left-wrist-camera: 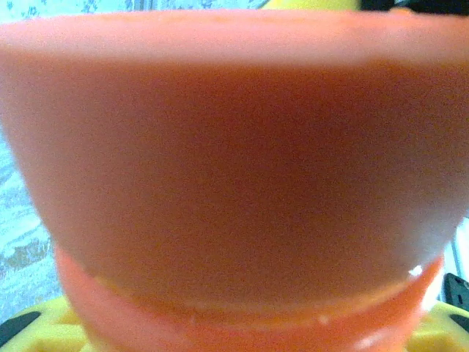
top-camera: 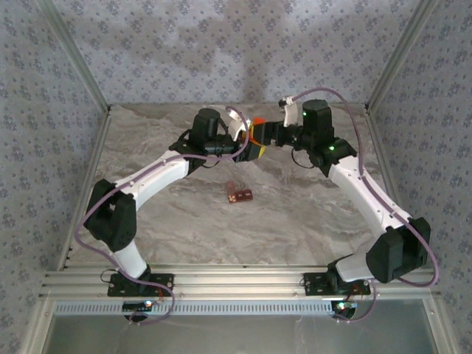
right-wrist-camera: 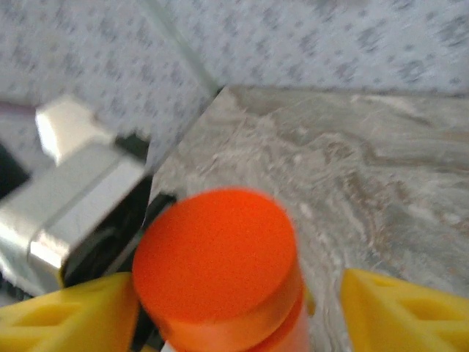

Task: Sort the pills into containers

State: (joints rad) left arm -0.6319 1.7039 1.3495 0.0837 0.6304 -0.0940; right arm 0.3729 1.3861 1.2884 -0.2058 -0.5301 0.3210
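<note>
A small orange bottle (top-camera: 255, 131) hangs above the back middle of the table, where both arms meet. My left gripper (top-camera: 251, 147) is shut on the bottle (left-wrist-camera: 234, 161), whose side looms close in the left wrist view, with yellow fingertips (left-wrist-camera: 37, 334) at the bottom corners. My right gripper (right-wrist-camera: 238, 315) is open around the bottle's orange cap (right-wrist-camera: 216, 257), and its right finger (right-wrist-camera: 403, 315) stands clear of it. The containers (top-camera: 238, 193), a short reddish-brown strip of cells, lie flat mid-table. A few light orange pills are in view in the strip's left cell.
The marbled tabletop (top-camera: 295, 214) is walled by patterned panels at the back and sides, with metal posts in the corners. An aluminium rail (top-camera: 236, 284) carrying both arm bases runs along the near edge.
</note>
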